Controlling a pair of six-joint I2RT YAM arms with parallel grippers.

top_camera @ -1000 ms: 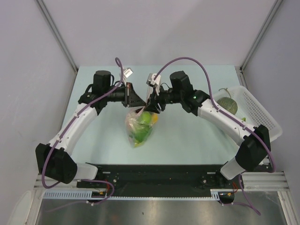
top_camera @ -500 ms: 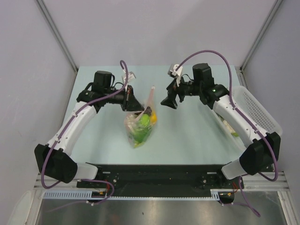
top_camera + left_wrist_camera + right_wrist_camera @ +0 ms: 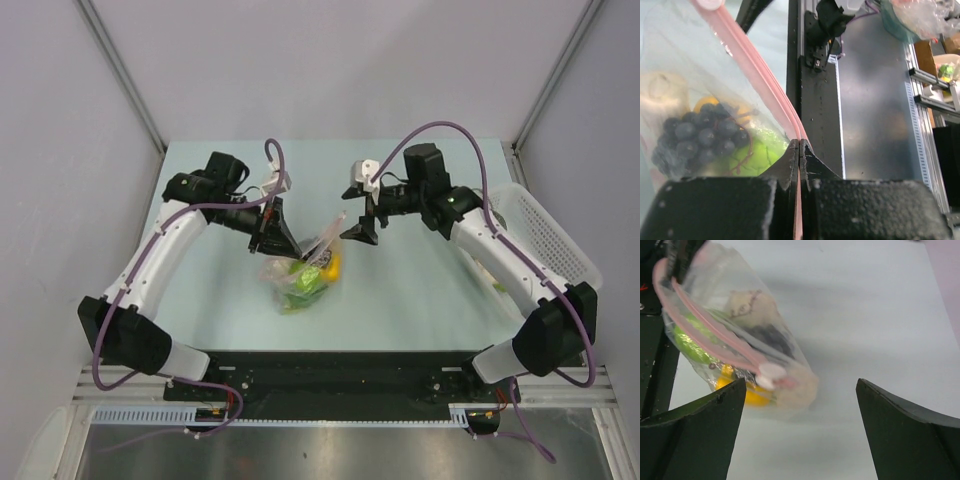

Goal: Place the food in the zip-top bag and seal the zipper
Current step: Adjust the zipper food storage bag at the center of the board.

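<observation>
Mint-green tabletop [image 3: 430,300] lies under the crinkly clear zip-top bag [image 3: 296,282], which I use as my reference. The bag hangs from the left gripper with its mouth edge lifted off the surface. Well to the right of the bag I see the white latticed plastic basket [image 3: 555,235].

The left gripper [image 3: 799,148] is at the bag's upper left corner, clenched on the thin pink-red zipper strip [image 3: 757,75]. On my left wrist feed the two black fingers press together with the strip pinched between them. The right gripper [image 3: 801,385] hangs just right of the bag's mouth, apart from it, with its fingers spread wide and nothing in them.

On the right wrist feed the strip runs along the bag's upper edge and ends at a pale oval tab [image 3: 771,372]. I cannot tell whether it is pressed shut along its whole length.

The food is all inside the bag: a green round fruit [image 3: 757,155], a dark purple grape bunch [image 3: 695,137], an orange round fruit [image 3: 752,396] and a pale white piece [image 3: 746,305].
</observation>
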